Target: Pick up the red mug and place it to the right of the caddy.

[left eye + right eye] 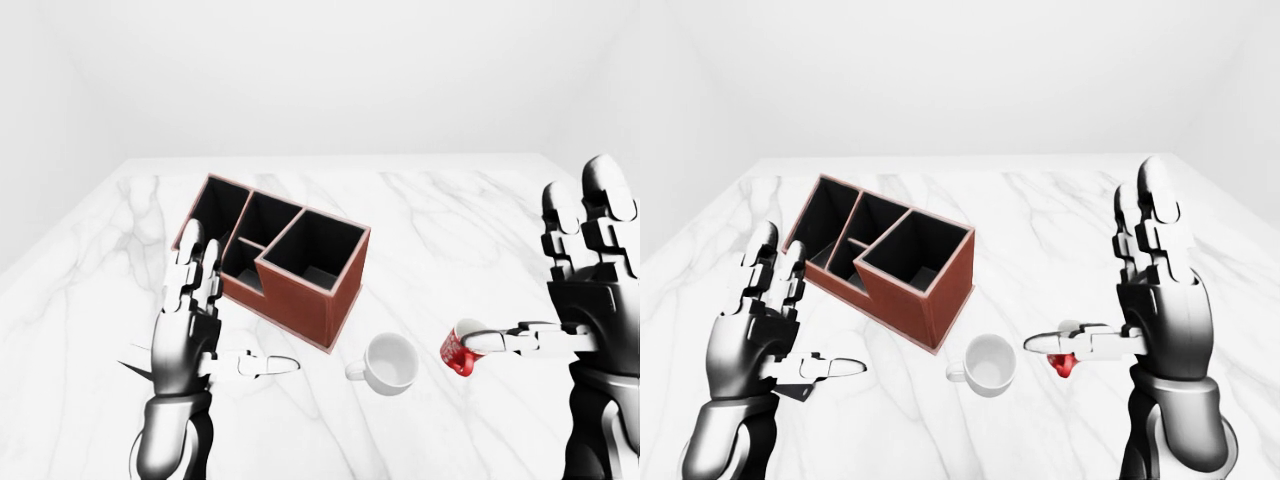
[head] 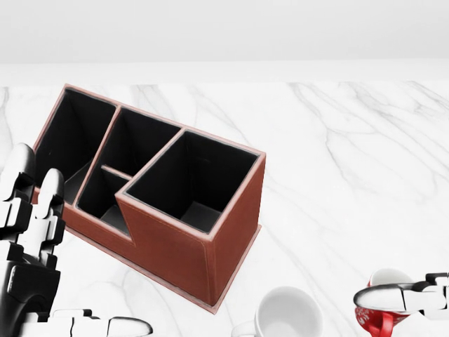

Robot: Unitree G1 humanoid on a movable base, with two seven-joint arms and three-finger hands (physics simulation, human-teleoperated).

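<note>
The red mug [image 1: 458,350], white inside, stands on the marble table [image 1: 450,230], to the right of a white mug [image 1: 388,363]. The brown caddy [image 1: 300,280], with several black compartments, sits up and to the left of both mugs. My right hand [image 1: 540,270] is open, fingers pointing up, and its thumb [image 2: 393,299] stretches across the red mug's rim in the head view. Whether the thumb touches the mug I cannot tell. My left hand [image 1: 240,300] is open too, held to the left of the caddy with nothing in it.
The white mug [image 2: 287,316] lies between the caddy's near right corner and the red mug, its handle pointing left. Bare marble stretches to the caddy's right, up to the table's far edge [image 1: 330,158]. White walls close the room.
</note>
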